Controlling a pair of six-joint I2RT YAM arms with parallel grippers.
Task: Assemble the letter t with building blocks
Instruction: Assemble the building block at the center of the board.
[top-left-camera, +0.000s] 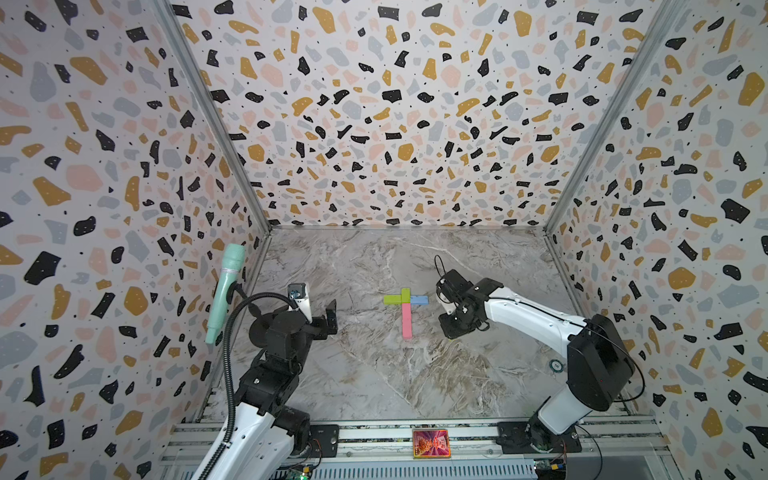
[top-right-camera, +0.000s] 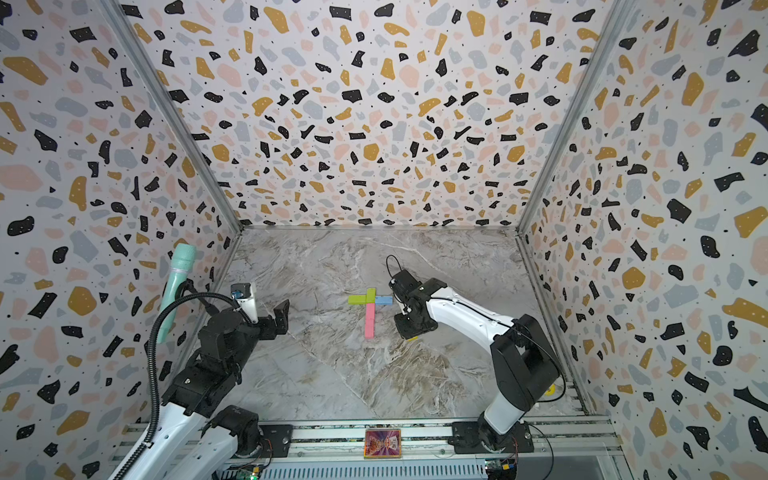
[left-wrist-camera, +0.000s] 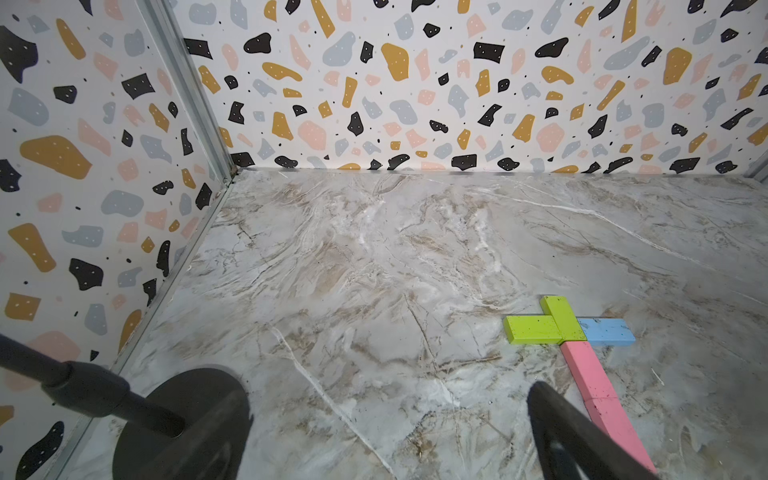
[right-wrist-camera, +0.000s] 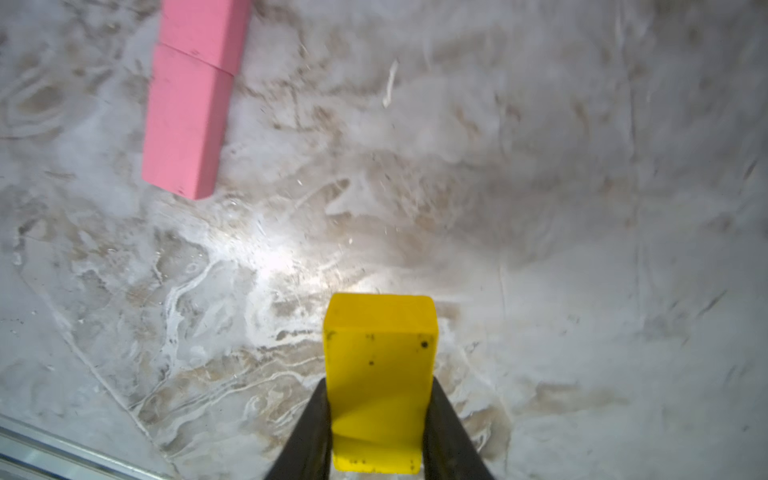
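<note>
1. Right wrist view showed the right claw (right-wrist-camera: 379, 384) clamped on a yellow block (right-wrist-camera: 380, 345). One dark finger (right-wrist-camera: 309, 428) pressed against each long side, and the block's free end stuck out past the tips.
2. Beyond it, two pink blocks (right-wrist-camera: 187, 116) lay end to end on the marbled table (right-wrist-camera: 540, 208) with a thin seam between them. The yellow block was near their end but apart from it. Whether it touched the table could not be told.
3. Both top views showed the letter t (top-left-camera: 406, 309) lying flat near the middle of the table, without its yellow foot. The pink blocks formed the stem. At the stem's far end one green block (top-left-camera: 405, 294) continued the line. A second green block (top-left-camera: 392, 299) reached out to the left and a blue block (top-left-camera: 419, 299) to the right, both touching the centre one.
4. From above, the right claw pointed down just to the right of the stem's near end. Only a sliver of yellow showed beneath it.
5. The left claw (top-left-camera: 329, 320) sat well to the left of the letter, holding nothing. Its fingers were apart; the left wrist view caught one dark finger (left-wrist-camera: 557, 424) far off to each side.
6. A mint-green microphone (top-left-camera: 226, 291) stood on a stand by the left wall.
</note>
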